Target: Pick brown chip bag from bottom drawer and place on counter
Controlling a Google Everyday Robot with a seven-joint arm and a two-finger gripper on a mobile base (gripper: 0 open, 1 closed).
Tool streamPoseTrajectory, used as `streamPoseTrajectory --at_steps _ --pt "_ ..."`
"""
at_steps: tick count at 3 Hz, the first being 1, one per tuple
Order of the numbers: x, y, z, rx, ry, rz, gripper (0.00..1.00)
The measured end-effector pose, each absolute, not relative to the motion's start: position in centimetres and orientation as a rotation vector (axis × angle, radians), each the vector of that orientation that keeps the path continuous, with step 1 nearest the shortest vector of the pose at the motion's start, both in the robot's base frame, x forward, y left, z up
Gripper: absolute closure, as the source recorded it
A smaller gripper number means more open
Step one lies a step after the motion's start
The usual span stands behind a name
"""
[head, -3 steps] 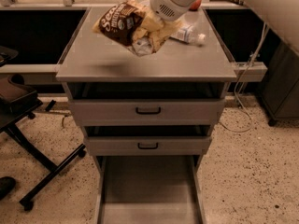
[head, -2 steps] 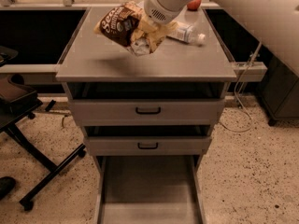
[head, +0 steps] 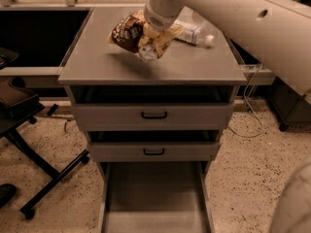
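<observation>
The brown chip bag point(head: 127, 33) is dark brown with white lettering and a pale yellow end. My gripper point(head: 151, 41) is shut on its yellow end and holds it just above the counter point(head: 97, 64), over the counter's middle. A shadow lies on the counter under the bag. The white arm comes in from the upper right. The bottom drawer point(head: 154, 198) is pulled out at the bottom of the view and its grey floor shows bare.
A clear plastic bottle point(head: 194, 33) lies on the counter behind the arm, at the back right. Two shallower drawers with black handles point(head: 154, 114) stand slightly open. A black chair base point(head: 43, 174) is on the floor at left. A cable point(head: 250, 115) hangs at right.
The arm has shifted left, and it and the bag are slightly lower over the counter. The bag stays in the gripper.
</observation>
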State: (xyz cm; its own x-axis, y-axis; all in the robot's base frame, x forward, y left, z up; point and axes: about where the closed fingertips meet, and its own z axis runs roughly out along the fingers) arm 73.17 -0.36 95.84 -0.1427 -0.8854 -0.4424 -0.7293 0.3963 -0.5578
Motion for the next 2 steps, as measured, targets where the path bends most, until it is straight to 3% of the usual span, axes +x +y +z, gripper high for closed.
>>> streamPoseTrajectory --at_steps 2 --pt "73.3 -1.4 90.5 -1.435 2.05 -0.282 1.0"
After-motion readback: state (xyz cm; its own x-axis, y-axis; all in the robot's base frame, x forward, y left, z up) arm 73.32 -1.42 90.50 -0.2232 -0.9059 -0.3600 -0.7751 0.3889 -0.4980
